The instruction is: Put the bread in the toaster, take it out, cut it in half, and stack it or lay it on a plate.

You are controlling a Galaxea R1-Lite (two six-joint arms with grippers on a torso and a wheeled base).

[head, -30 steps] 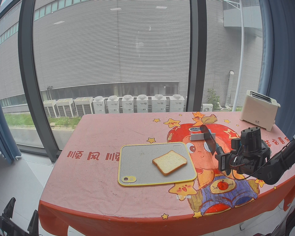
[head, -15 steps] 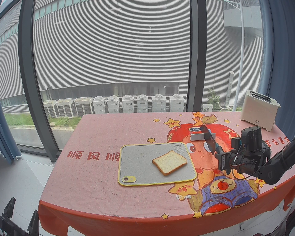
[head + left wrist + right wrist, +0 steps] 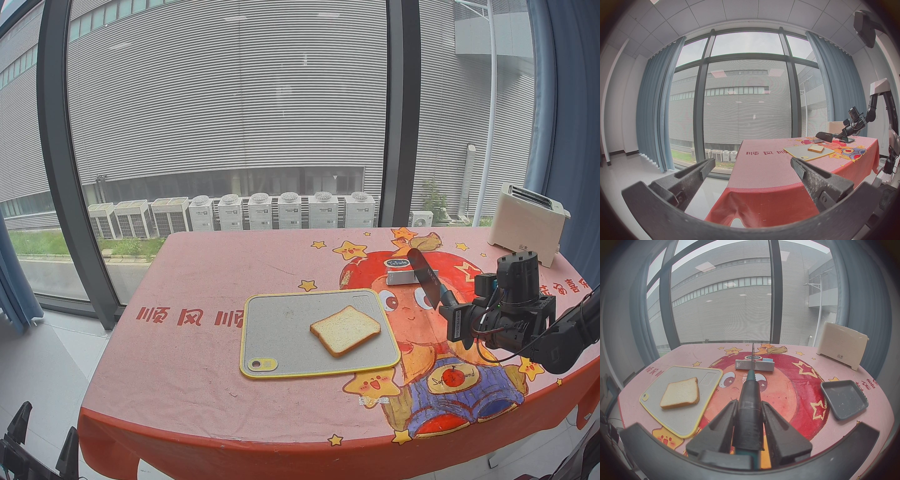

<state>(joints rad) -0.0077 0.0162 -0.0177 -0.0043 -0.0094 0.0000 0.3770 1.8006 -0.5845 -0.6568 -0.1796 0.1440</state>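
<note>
A slice of bread [image 3: 345, 329] [image 3: 680, 392] lies flat on the grey, yellow-rimmed cutting board [image 3: 281, 331] [image 3: 678, 415] in the middle of the table. My right gripper [image 3: 453, 312] [image 3: 749, 404] hovers to the right of the board, shut on the dark handle of a knife [image 3: 426, 280] [image 3: 750, 387]. The blade points up and away over the knife holder [image 3: 403, 277] [image 3: 754, 365]. The cream toaster [image 3: 527, 223] [image 3: 842, 344] stands at the far right corner. A dark square plate [image 3: 844, 397] lies beside my right arm. My left gripper [image 3: 751, 165] [image 3: 44, 437] hangs open and low, off the table's left front.
The table [image 3: 206, 269] carries a pink cartoon cloth and backs onto a large window. Blue curtains hang on both sides. Bare cloth stretches left of and behind the cutting board. The table's front edge [image 3: 250, 437] is near.
My right gripper, with the knife in it, has shifted slightly to the right and upward. The bread, board and left gripper have not moved.
</note>
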